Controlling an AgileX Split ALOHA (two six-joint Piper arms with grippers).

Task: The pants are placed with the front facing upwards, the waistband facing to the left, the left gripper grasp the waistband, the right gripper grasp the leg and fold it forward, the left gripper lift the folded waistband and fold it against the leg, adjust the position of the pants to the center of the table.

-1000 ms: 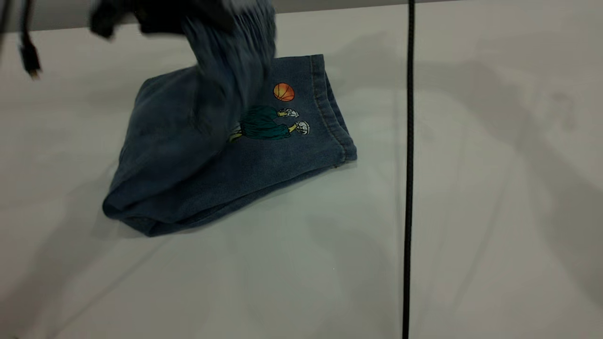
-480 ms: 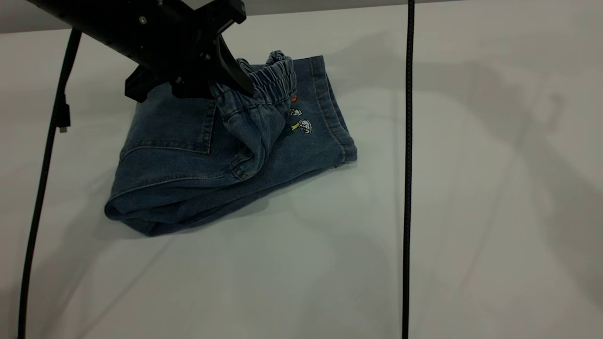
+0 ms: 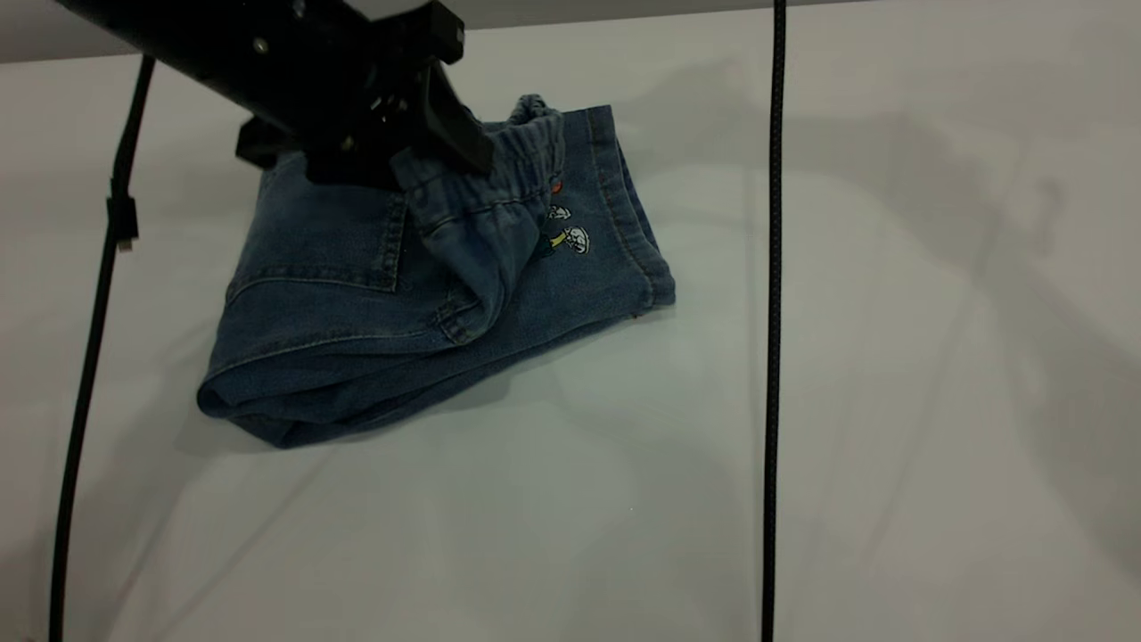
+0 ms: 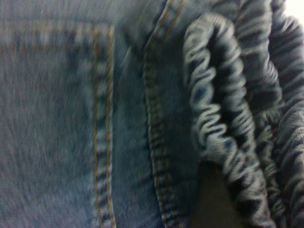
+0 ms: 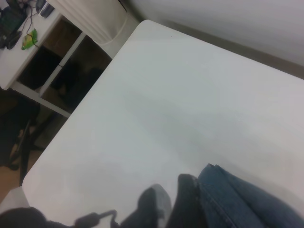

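The left hand [image 3: 446, 147] pinches the waistband [image 3: 508, 156], held low over the folded pants [image 3: 357, 294]. Its black arm slants down from the upper left of the exterior view. The pants lie left of centre on the bench [image 3: 891, 357], long axis diagonal, hemmed leg [image 3: 624, 214] end pointing right. The right hand is out of sight.
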